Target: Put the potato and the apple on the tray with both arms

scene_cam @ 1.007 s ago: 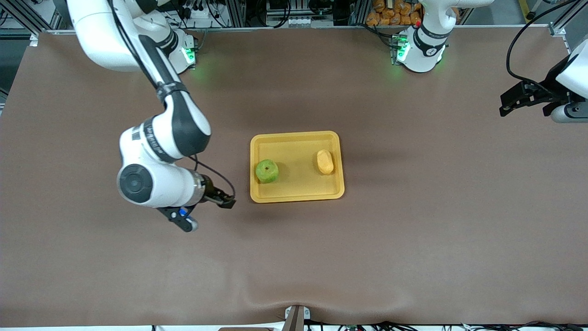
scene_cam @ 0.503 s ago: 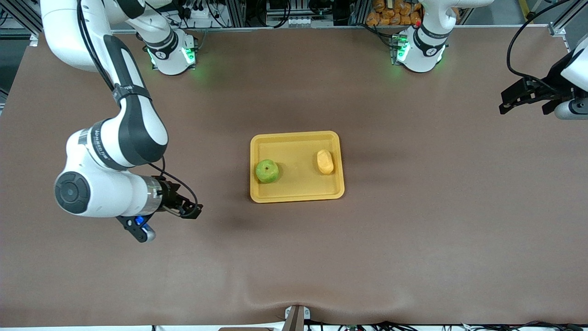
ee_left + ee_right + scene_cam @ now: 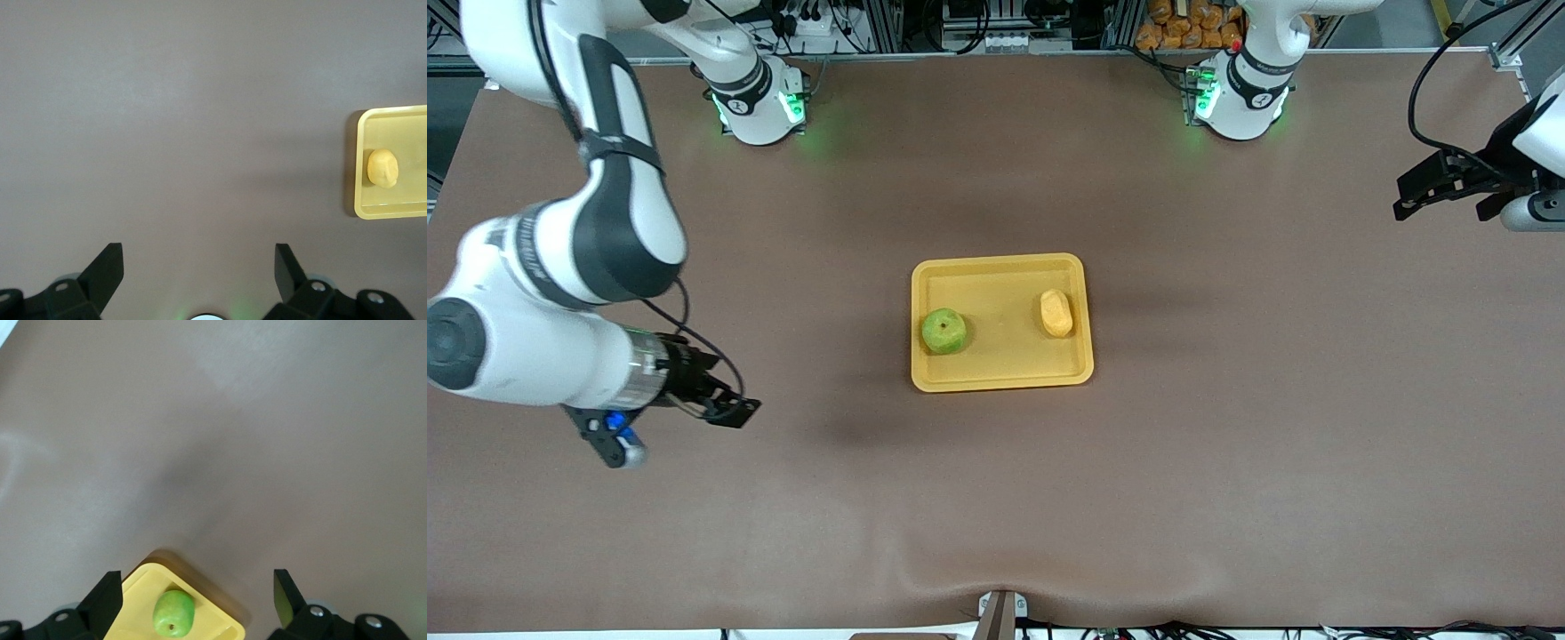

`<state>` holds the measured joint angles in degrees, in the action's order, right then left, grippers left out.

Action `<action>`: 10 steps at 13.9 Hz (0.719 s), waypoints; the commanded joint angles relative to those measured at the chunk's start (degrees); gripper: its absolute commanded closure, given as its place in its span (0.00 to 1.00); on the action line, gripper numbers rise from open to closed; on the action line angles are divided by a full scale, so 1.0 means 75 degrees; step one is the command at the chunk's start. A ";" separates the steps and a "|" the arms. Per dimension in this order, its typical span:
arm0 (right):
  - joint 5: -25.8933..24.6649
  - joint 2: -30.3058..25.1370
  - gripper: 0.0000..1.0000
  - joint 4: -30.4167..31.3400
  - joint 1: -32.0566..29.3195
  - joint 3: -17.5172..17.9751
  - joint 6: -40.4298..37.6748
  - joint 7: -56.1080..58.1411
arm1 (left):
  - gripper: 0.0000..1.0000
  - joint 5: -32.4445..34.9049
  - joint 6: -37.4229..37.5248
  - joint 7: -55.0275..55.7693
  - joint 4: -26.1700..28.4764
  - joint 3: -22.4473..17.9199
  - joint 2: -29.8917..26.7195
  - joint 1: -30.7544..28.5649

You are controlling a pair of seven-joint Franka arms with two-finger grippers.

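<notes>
The tray (image 3: pixel 1001 267) holds the apple (image 3: pixel 943 331) and potato (image 3: pixel 1056 313), apart. My right end effector (image 3: pixel 734 411) and left end effector (image 3: pixel 1414 197) hover released, well clear of the tray.

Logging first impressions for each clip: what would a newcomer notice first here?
The yellow tray mid-table draws the eye, with the green apple and the potato lying apart in it. Both arms are off to the table's ends: right gripper and left gripper, open and empty.

bare table (image 3: pixel 1227 462) all around tray (image 3: pixel 1001 380)
</notes>
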<state>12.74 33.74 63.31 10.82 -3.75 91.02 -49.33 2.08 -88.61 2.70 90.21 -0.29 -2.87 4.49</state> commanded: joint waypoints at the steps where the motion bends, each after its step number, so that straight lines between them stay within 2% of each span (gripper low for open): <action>1: -0.0058 -0.0408 0.00 0.0067 -0.0480 0.0090 -0.0323 0.0889 | 0.00 -0.0125 0.0143 0.0120 -0.0168 0.0015 -0.0028 0.0010; 6: -0.0093 -0.0959 0.00 0.0137 -0.1043 0.0078 -0.0709 0.2005 | 0.00 -0.0125 0.0143 0.0108 -0.0192 0.0003 -0.0004 -0.0001; 10: -0.0678 -0.1416 0.00 0.0149 -0.1278 0.0148 -0.1202 0.3456 | 0.00 -0.0125 0.0143 0.0120 -0.0192 0.0003 -0.0004 -0.0013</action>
<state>10.09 25.72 63.25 2.34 -3.88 83.56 -28.11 2.08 -88.61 2.70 89.74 -0.25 -2.88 4.57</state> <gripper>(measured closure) 0.000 0.000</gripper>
